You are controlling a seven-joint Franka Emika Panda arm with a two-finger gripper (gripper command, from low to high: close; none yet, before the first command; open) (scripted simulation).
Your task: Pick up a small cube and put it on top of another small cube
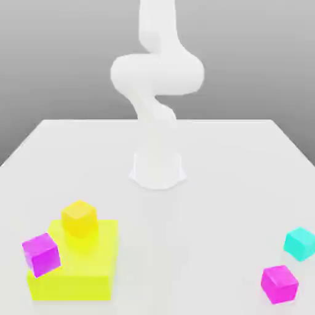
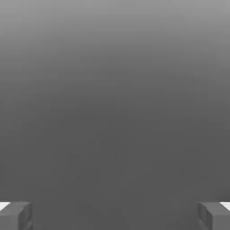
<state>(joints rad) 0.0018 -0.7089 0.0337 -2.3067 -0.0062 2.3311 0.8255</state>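
The small hot-pink cube [image 1: 280, 284] rests on the white table near the front at the exterior view's right. A cyan cube [image 1: 300, 243] of the same size sits just behind it, slightly further right, with a gap between them. The arm [image 1: 157, 80] rises from its base and leaves the exterior view at the top, so the hand is out of that view. In the hand view my gripper [image 2: 115, 215] is open, its fingertips [image 2: 15, 215] far apart with only plain grey background between them. No cube shows in the hand view.
At the exterior view's front left lies a large yellow block [image 1: 80, 261] with a small yellow cube [image 1: 79, 218] on it. A more violet magenta cube [image 1: 42, 253] sits tilted against its left edge. The arm's base [image 1: 157, 169] stands mid-table.
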